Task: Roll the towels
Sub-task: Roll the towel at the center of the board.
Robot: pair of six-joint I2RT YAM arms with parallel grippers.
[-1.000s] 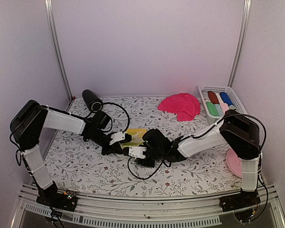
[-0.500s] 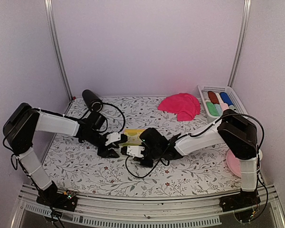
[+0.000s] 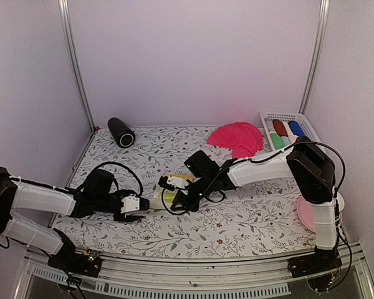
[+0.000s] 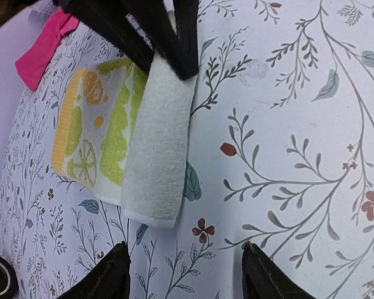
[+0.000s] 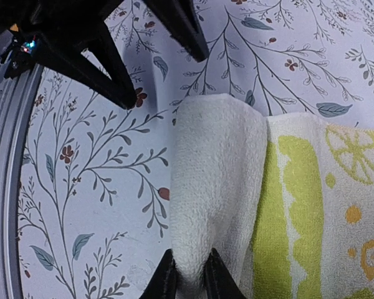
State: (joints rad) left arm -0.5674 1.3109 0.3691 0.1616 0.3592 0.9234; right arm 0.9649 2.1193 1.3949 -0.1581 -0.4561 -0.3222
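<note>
A towel [image 3: 178, 180] printed with yellow and lime citrus lies on the flowered table, its near edge folded over into a thick white roll [image 4: 157, 140]. My right gripper [image 5: 191, 281] is shut on one end of that rolled edge [image 5: 218, 187]; in the top view the right gripper [image 3: 174, 198] sits over the towel. My left gripper [image 4: 187, 279] is open, just short of the roll's other end and touching nothing. From above, the left gripper [image 3: 148, 206] lies low at the towel's left. A hot pink towel [image 3: 237, 138] lies crumpled at the back right.
A white basket [image 3: 265, 116] at the back right holds several coloured rolled towels [image 3: 285, 135]. A black cylinder [image 3: 120, 132] lies at the back left. A pink plate [image 3: 306, 215] sits by the right arm's base. Walls close in on three sides.
My left gripper opened, let go of the towel and drew back to the near left, its arm dropping low. My right gripper closed on the rolled edge and stayed in about the same place.
</note>
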